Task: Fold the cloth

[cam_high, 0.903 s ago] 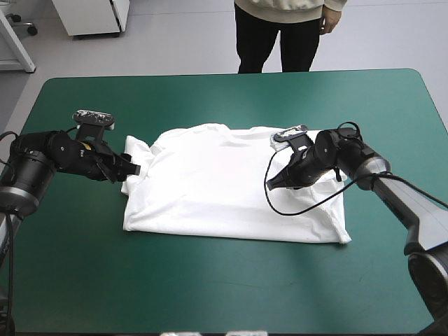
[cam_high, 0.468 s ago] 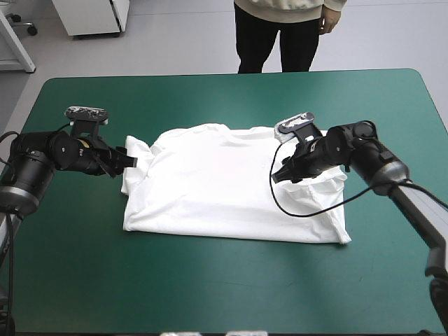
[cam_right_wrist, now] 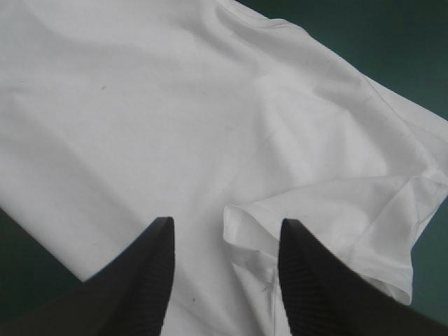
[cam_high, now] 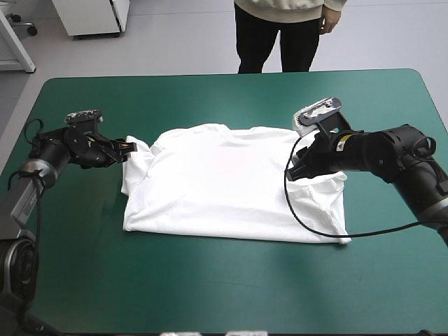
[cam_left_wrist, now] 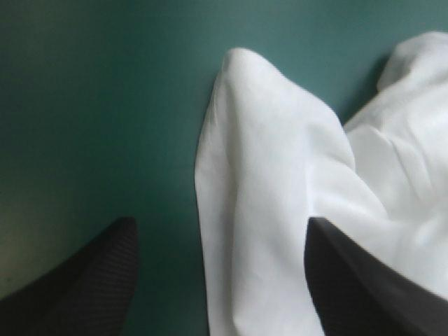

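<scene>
The left gripper (cam_high: 129, 148) has its black fingers (cam_left_wrist: 91, 280) spread wide. Its wrist view shows a rumpled ridge of the left sleeve (cam_left_wrist: 259, 161) running up between them, one finger over bare teal-green cover (cam_left_wrist: 91, 105), the other at the cloth. From above I can only see that it sits at the far-left corner of the T-shirt (cam_high: 224, 182); the gap is too small to make out there. The right gripper (cam_high: 294, 171) is parted too, less widely, pinching nothing. Its own camera shows a curled fold (cam_right_wrist: 246, 213) of white cloth right between the fingertips, which the high view hides under the arm. The T-shirt lies spread flat at mid-table, its left sleeve bunched, with cover showing all round.
</scene>
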`<state>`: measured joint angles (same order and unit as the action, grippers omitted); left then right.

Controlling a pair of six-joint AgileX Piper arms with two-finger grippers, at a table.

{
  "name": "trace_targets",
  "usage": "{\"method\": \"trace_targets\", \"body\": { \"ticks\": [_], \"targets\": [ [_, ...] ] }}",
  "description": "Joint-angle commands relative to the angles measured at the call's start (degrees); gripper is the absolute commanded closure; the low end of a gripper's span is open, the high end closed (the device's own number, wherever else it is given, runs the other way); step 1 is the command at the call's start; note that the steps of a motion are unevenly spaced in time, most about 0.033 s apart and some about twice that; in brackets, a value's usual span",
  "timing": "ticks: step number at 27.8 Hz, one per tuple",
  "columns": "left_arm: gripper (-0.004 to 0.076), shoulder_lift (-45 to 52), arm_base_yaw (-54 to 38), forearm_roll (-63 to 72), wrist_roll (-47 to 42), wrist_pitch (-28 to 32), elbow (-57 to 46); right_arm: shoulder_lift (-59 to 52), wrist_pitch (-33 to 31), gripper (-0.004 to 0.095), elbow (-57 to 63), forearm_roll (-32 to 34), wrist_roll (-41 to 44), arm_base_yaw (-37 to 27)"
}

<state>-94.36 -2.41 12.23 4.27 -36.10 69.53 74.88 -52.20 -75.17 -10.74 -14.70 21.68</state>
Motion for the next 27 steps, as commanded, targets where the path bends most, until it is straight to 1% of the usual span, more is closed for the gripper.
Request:
{"method": "trace_targets", "body": {
  "ticks": [1,6,10,17,21,23,24,25,26,27],
  "targets": [
    [0.0234,-1.5,0.0,1.7,0.2,5.5,3.1,-1.8,1.9,0.0509,-1.6,-0.1,0.1,0.1],
    [0.0234,-6.0,0.1,2.3,0.2,4.7,6.1,-1.8,1.7,0.0536,-1.6,-0.2,0.1,0.1],
    [0.0244,-7.3,0.2,2.7,0.5,5.0,6.8,-1.8,1.4,0.0542,-1.6,-0.2,0.1,0.1],
    [0.035,-11.2,0.3,3.6,3.0,1.6,6.8,-1.8,1.4,0.0557,-1.6,-0.1,0.1,0.1],
    [0.0405,-12.8,0.8,4.6,3.9,1.1,6.9,-1.8,1.3,0.0558,-1.6,-0.1,0.1,0.1],
    [0.0451,-12.8,1.2,5.3,4.4,1.1,6.9,-1.8,1.1,0.0558,-1.6,0.0,0.0,0.1],
    [0.0487,-12.8,1.7,6.0,5.2,1.4,6.9,-1.8,1.1,0.0557,-1.6,0.2,0.0,0.1],
    [0.0571,-12.8,2.3,6.5,6.9,1.7,6.9,-1.8,1.3,0.0557,-1.6,0.2,0.0,0.1],
    [0.0624,-12.8,2.6,6.3,7.2,2.4,6.9,-1.8,1.3,0.0558,-1.6,0.2,0.0,0.1],
    [0.0717,-12.8,2.9,6.4,7.3,3.0,6.9,-1.8,1.1,0.0557,-1.6,0.2,0.0,0.1]
  ]
}}
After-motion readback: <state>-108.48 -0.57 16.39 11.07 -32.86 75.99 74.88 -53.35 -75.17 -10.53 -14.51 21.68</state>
